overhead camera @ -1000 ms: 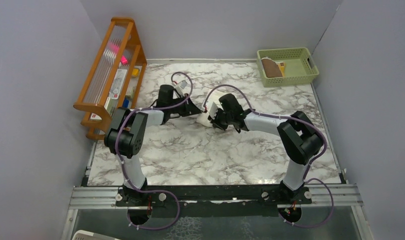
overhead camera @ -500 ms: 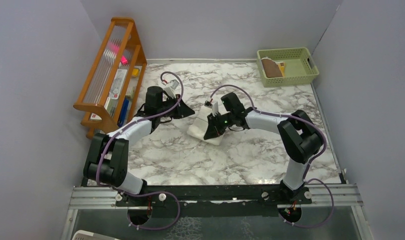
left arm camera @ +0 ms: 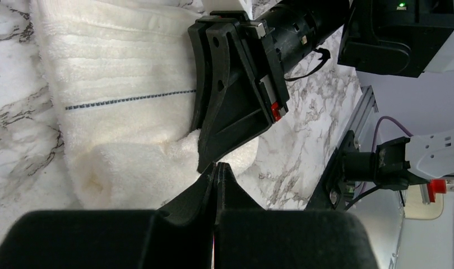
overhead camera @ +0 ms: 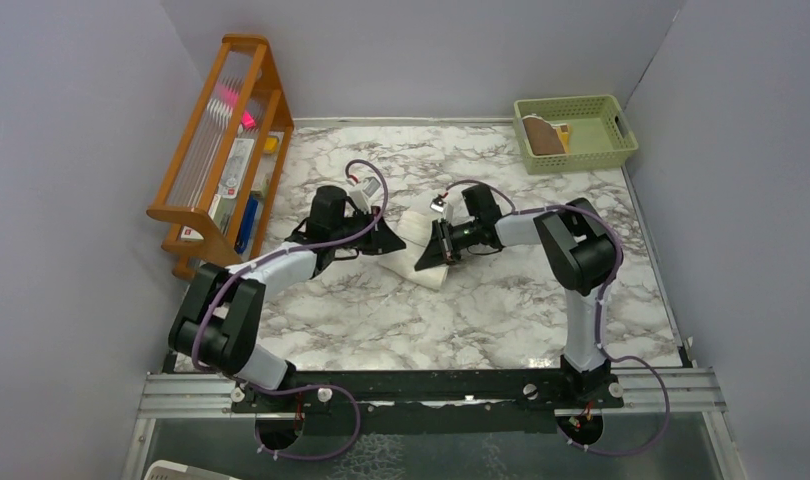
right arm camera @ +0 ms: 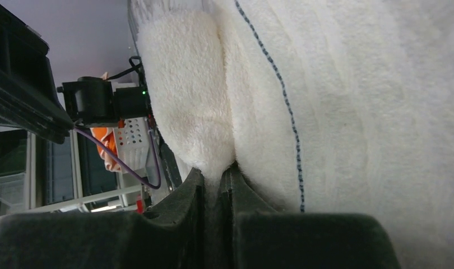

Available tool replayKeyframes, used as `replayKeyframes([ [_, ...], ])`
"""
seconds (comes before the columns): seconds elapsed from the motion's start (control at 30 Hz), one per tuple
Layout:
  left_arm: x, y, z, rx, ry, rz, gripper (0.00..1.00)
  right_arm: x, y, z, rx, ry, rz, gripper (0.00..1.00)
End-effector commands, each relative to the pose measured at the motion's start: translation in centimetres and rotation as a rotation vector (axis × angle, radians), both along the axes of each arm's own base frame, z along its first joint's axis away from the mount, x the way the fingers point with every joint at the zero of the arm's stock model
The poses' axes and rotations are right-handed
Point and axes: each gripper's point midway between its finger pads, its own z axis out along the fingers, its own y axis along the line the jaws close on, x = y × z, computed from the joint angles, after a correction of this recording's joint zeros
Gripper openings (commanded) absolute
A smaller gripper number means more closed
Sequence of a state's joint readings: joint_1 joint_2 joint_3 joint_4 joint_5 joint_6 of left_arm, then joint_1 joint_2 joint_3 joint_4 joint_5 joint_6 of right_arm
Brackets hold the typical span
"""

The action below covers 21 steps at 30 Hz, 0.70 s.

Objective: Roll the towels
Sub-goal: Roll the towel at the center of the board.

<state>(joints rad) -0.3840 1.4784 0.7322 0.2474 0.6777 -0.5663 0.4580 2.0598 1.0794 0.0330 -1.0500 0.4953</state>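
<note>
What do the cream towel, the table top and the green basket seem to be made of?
Cream towel: soft looped terry cloth, likely cotton; fuzzy pile with one thin dark stitched line.
Table top: marble pattern, grey veins on white; stone or printed laminate, cannot tell.
Green basket: probably moulded plastic; perforated grid walls.

Bright, even light; blurry fg.

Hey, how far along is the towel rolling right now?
Done, seemingly: none of the rolling yet. In hand: the right pincer pinches a fold of the cream towel mid-table; the left pincer is shut beside its edge. Left: that towel looks loosely folded, not yet rolled.
</note>
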Motion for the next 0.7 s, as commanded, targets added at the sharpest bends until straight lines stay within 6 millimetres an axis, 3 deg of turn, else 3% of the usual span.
replayKeyframes([
  [0.0,0.4,-0.5,-1.8,0.005,0.005,-0.01,0.0,0.9,0.3,-0.4,0.034,0.044,-0.016,0.01],
  [0.4,1.4,-0.9,-9.1,0.059,0.136,0.024,0.0,1.5,0.2,-0.9,0.018,0.032,-0.032,0.01],
  [0.47,1.8,-0.8,-9.8,0.078,0.135,0.038,0.0,2.1,0.2,-0.7,-0.002,-0.013,-0.038,0.15],
  [0.57,2.2,-0.4,-10.4,0.1,0.132,0.06,0.0,3.0,-0.2,0.3,-0.034,-0.125,-0.061,0.58],
  [0.67,2.1,-0.3,-11.0,0.111,0.146,0.068,0.0,3.7,-0.6,1.3,-0.07,-0.214,-0.06,0.77],
])
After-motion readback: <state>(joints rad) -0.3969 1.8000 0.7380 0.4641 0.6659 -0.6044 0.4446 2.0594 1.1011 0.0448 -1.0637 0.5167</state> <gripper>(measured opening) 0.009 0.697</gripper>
